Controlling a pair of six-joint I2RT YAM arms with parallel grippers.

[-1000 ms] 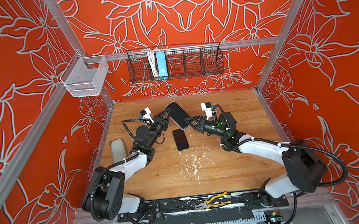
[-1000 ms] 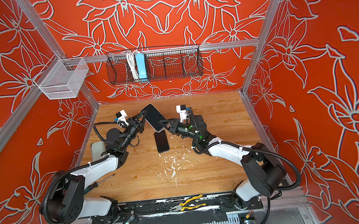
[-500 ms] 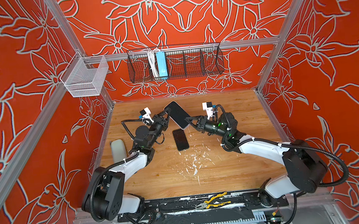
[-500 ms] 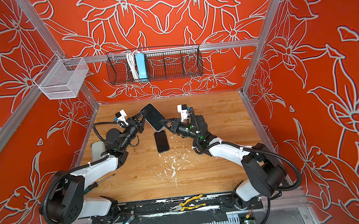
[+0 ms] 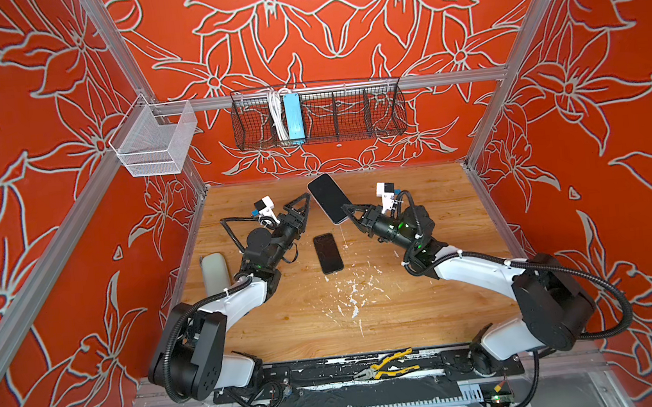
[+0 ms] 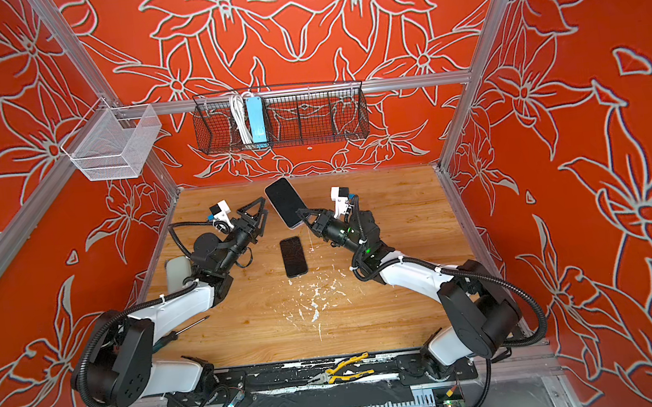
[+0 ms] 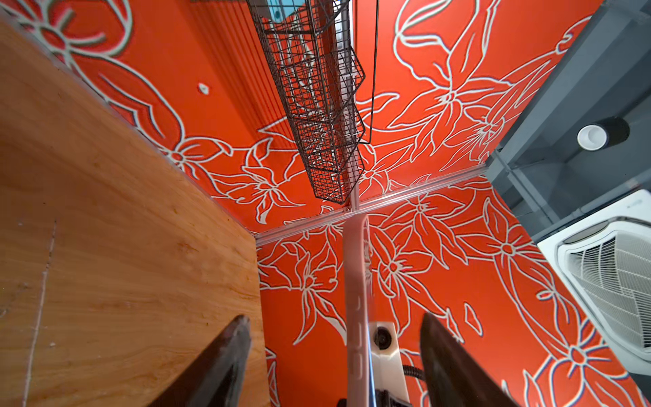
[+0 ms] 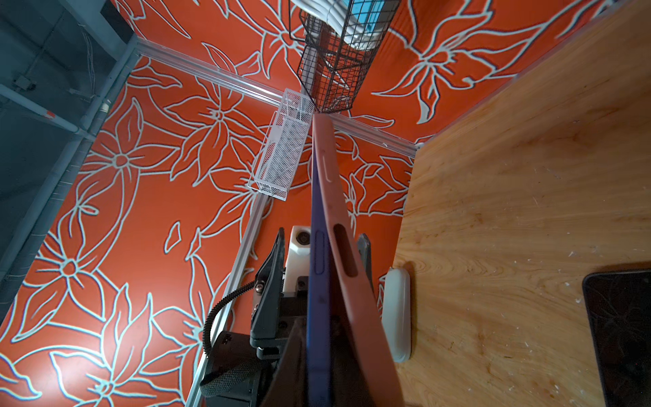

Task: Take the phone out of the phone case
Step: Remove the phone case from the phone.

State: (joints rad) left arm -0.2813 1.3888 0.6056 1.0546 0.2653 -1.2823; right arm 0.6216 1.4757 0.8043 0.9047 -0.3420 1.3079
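Wood tabletop (image 5: 407, 306), orange floral walls all round. Far left by the wall is a pale grey slab (image 5: 215, 273), lying flat, not involved. Left gripper (image 5: 304, 210) is raised off the table with its jaws wide. In the left wrist view it straddles the phone case (image 7: 354, 282) edge-on without touching it. Phone (image 5: 328, 198) is in the air between the two arms, dark screen facing up, tilted, far end toward the back wall. In the right wrist view the dusty-pink case wall stands away from the phone's blue edge and the button cutout is not lined up with the button, so the case looks partly peeled, not off. Below lies a second dark handset (image 5: 328, 253), flat on the wood and apart from both grippers. Right gripper (image 5: 347, 211) is clamped tight on the phone's near corner; whether its far finger bears on the case back is hidden. Risks: nothing holds the peeled lip, so the soft shell could snap back on. It's a corner-only pinch with a long overhang, so any pull from the left could pivot or slip the phone and drop it on the table. If the left jaws close across both layers, they drag phone and case together.
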